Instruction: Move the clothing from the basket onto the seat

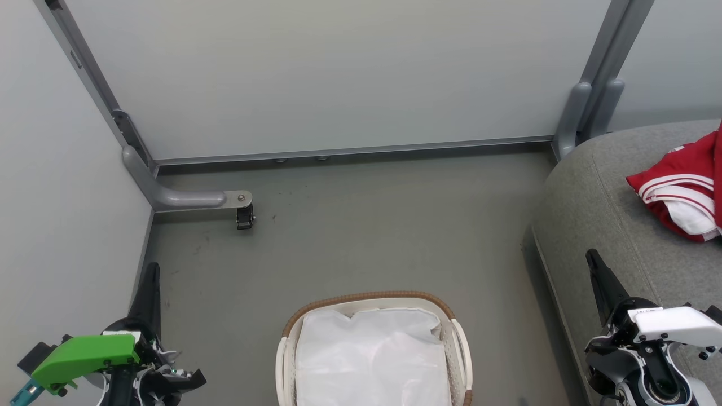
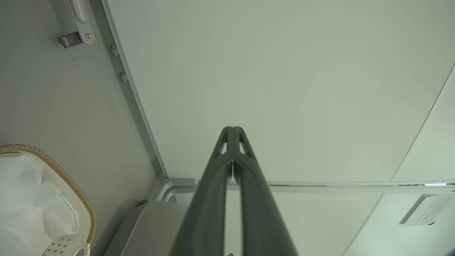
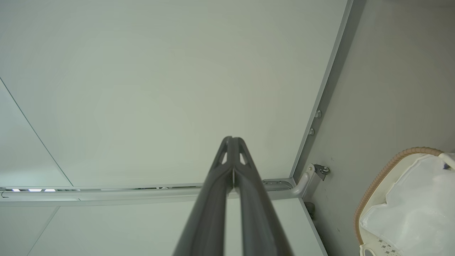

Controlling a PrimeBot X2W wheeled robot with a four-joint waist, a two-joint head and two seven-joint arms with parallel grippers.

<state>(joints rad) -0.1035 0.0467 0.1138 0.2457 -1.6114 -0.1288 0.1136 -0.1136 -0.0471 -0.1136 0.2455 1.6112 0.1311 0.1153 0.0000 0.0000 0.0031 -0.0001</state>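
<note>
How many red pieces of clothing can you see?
1: a bright red fabric garment with white stripes lying on the grey upholstered sofa seat, at the picture's right edge. It is cut off, so more may be hidden.

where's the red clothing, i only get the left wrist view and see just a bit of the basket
observer: The clothing lies on the seat, at the right edge of the head view, partly cut off by the frame.
operator: anything red in the basket
observer: In the head view, the inside of the basket is covered by its white liner, with no red on it. The basket's near end is cut off by the frame.
operator: what about the right gripper
observer: The right gripper is shut with its fingers together. It holds nothing and points up along the seat's front edge.
</note>
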